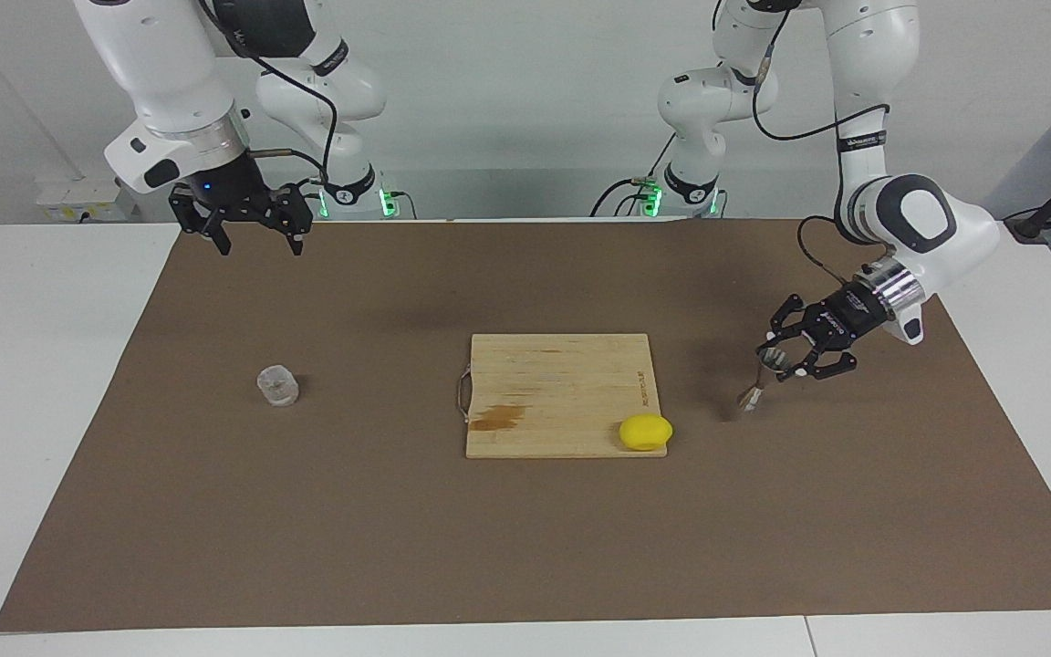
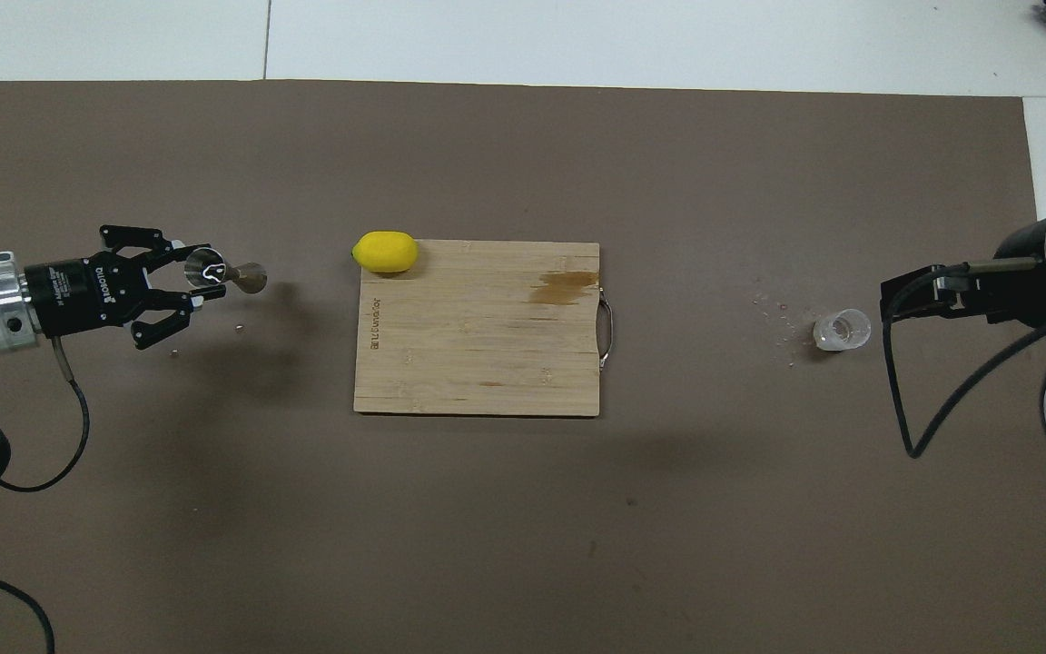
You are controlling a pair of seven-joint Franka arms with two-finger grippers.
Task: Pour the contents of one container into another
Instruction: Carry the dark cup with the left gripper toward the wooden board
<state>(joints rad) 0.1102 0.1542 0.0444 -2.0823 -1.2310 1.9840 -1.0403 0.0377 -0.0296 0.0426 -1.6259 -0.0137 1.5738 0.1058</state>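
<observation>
The frosted clear cup (image 1: 277, 384) stands upright on the brown mat (image 1: 306, 529) toward the right arm's end of the table. The left gripper (image 1: 785, 358) holds the tilted hourglass steel jigger (image 1: 760, 379) above the mat. The right gripper (image 1: 252, 233) waits raised, fingers spread. A smooth yellow lemon (image 1: 645, 432) lies on the bamboo cutting board (image 1: 553, 383).

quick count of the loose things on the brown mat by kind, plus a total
cups: 1, the clear cup standing on the mat at the right arm's end
cutting boards: 1, the wooden board
lemons: 1, the yellow lemon on the board's corner
total: 3
</observation>
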